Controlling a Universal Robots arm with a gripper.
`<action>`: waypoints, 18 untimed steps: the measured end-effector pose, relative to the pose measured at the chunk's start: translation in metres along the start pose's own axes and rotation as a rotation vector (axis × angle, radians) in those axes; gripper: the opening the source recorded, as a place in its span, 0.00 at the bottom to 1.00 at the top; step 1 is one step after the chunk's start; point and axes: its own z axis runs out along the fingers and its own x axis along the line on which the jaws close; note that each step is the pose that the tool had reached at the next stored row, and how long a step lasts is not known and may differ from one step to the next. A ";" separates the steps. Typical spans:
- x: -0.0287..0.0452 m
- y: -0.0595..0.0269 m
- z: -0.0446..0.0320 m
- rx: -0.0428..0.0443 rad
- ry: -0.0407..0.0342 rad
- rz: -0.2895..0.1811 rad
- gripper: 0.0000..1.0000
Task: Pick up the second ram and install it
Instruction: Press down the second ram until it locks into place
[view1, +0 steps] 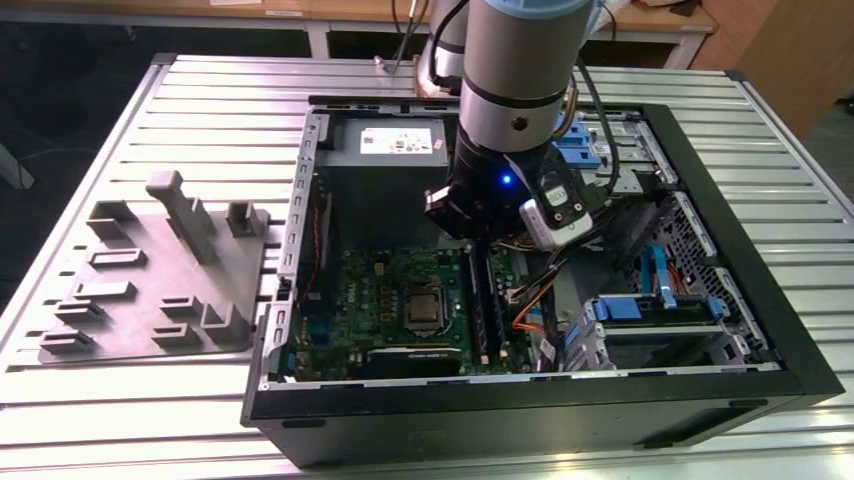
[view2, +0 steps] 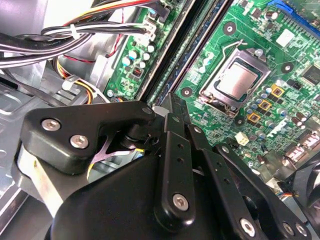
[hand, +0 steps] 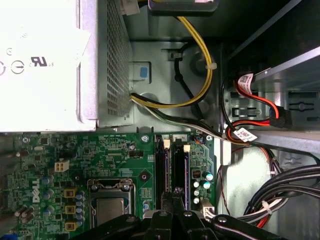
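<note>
The arm has its gripper (view1: 470, 232) down inside the open computer case (view1: 747, 300), directly over the RAM slots (view1: 483, 300) that run beside the processor (view1: 423, 310) on the motherboard (view1: 374, 290). In the second wrist view the gripper (view2: 172, 107) shows 2 slim black fingers (view2: 176, 117) drawn close together, their tips meeting right at the line of the slots; whether they are clamped on the edge of a stick or simply closed above it cannot be told. In the first wrist view the fingers (hand: 176, 202) sit over the 2 long dark slots (hand: 172, 170), and a dark strip lying in the slot under them looks like the second ram (hand: 180, 172), seated along the slot rather than held clear of it, though that is a judgement. The grey fixture tray (view1: 147, 280) on the slatted table (view1: 80, 180), at the exterior view's left, holds no memory stick, which suggests pickup is done. The work appears to be at the insertion stage: the stick is in or at its slot, but whether it is pressed fully home and the end latches have closed is not visible.
</note>
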 end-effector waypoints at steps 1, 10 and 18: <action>0.0000 0.0000 0.0001 -0.0001 0.0000 0.000 0.10; 0.0004 0.0068 0.0069 -0.0024 -0.0001 0.000 0.10; 0.0008 0.0103 0.0139 -0.0121 -0.0002 0.000 0.10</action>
